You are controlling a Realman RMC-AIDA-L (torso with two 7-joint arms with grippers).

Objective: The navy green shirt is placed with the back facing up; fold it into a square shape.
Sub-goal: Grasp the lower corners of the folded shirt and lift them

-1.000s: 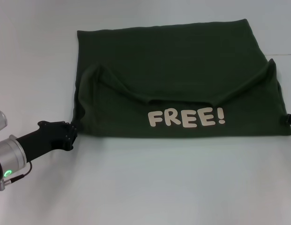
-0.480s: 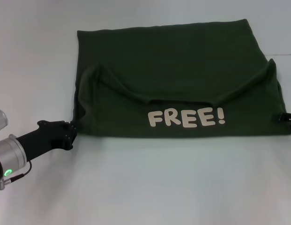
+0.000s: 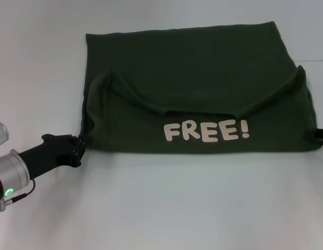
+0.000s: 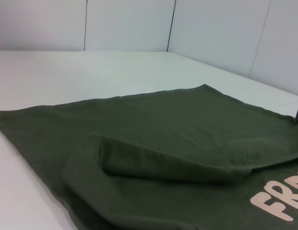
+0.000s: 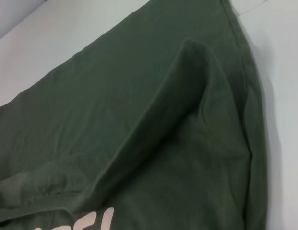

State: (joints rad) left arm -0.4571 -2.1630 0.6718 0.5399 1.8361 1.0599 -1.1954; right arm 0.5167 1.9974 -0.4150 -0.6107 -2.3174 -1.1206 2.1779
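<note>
While navy green shirt point(image 3: 197, 94) lies folded, left hand point(image 3: 78, 146) touches near-left corner — grip state indiscernible; right hand point(image 3: 320, 134) barely visible.

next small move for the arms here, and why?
Probably close the right gripper on the cloth, keeping the left one at its corner, though its grip state is indiscernible. The near half of the navy green shirt already lies folded up over the far half, lettering showing. Left gripper sits at the near-left corner, right gripper at the near-right edge.
</note>
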